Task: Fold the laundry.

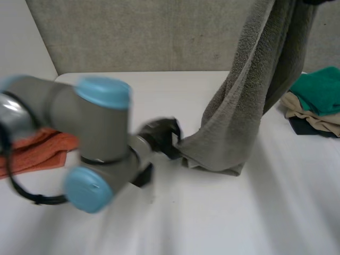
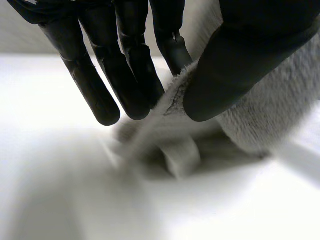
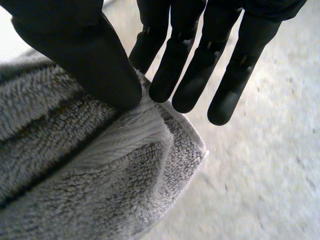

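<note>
Spreading step, by my judgement. Right hand (image 3: 85, 50) is pinching a corner of the grey towel (image 1: 249, 95), hanging it high; its lower end is resting mid-tabletop (image 1: 212, 223). Left hand (image 2: 240, 65) is pinching that lower edge. Next: pull corners apart, lay flat.

One grey towel (image 1: 249, 95) and one orange cloth (image 1: 37, 149) are counted on the one white surface (image 1: 212, 223). One pile (image 1: 313, 109) is counted as well, in which three pieces can be made out: one green cloth (image 1: 321, 89), one beige cloth (image 1: 307, 112) and one dark cloth (image 1: 302, 126), though the beige layer may perhaps be two pieces, since its folds cannot be told apart. Two robot hands are counted, the left robot hand (image 2: 100, 75) and the right robot hand (image 3: 85, 55).
</note>
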